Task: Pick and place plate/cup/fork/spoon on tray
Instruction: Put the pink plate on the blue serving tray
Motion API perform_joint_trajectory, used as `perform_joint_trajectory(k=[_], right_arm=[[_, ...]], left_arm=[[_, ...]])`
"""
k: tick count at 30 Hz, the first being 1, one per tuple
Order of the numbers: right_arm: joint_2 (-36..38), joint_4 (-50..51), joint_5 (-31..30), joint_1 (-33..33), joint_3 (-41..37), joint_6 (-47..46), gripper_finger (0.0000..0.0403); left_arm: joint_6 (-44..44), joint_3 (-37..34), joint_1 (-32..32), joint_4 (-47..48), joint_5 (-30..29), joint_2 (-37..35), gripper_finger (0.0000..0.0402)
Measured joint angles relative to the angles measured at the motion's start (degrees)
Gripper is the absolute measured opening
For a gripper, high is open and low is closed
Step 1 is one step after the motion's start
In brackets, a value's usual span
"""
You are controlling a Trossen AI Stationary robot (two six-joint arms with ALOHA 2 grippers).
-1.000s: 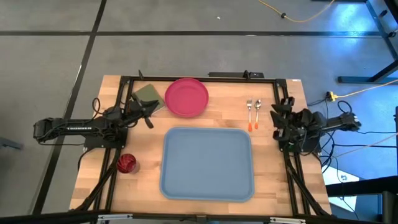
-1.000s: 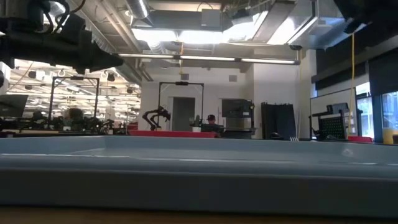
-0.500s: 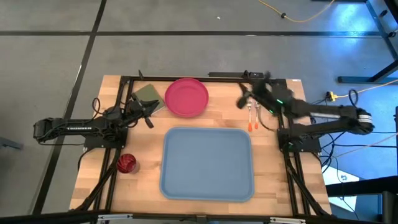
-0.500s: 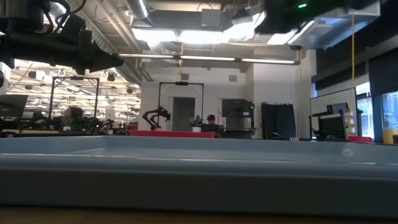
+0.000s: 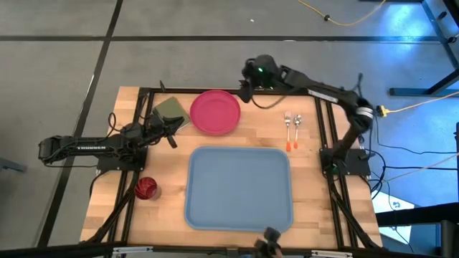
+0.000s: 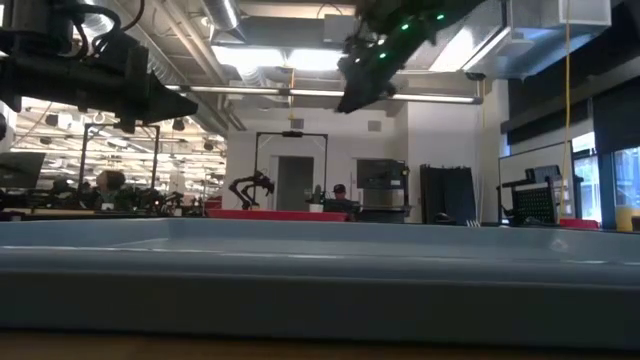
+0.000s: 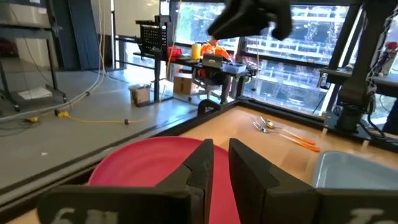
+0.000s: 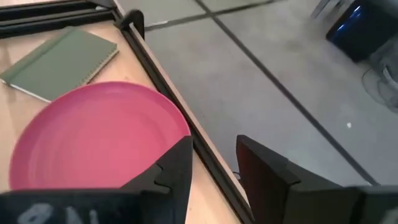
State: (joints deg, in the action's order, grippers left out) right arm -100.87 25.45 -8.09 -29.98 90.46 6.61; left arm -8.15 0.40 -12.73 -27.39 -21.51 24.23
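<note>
The low view shows little beyond the tray's (image 6: 320, 285) rim, which hides the surface (image 5: 315, 186) behind it. Since a second ago the right arm has swung from its rest at the surface's right edge out to the far edge, its right hand (image 5: 244, 91) now raised just beside the plate's (image 5: 215, 112) rim, fingers (image 8: 264, 171) parted and empty. The left hand (image 5: 174, 122) (nearly closed, holding nothing) waits at the plate's other side. Fork (image 5: 287, 129) and spoon (image 5: 297, 127) lie side by side right of the plate; the cup (image 5: 146, 188) stands left of the tray.
</note>
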Motion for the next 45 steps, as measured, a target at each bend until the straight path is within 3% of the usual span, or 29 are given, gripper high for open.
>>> perform_joint_trajectory(k=[7,15,25,45], right_arm=[[-10.65,2.38,0.34,-2.64,9.19,-0.34,0.0131],[-18.64,8.03,6.19,-5.62,10.85,-5.79,0.0131],[-22.59,12.83,14.15,-5.95,10.88,-11.0,0.0131],[-23.22,13.47,13.76,-2.82,6.18,-14.67,0.0131]], left_arm=[[-0.95,0.0,0.02,0.79,4.77,0.0,0.0042],[-5.65,0.0,0.03,6.18,9.04,0.02,0.0042],[-6.97,0.0,0.02,6.41,9.21,0.07,0.0042],[-6.96,0.0,0.0,6.4,9.21,0.07,0.0042]])
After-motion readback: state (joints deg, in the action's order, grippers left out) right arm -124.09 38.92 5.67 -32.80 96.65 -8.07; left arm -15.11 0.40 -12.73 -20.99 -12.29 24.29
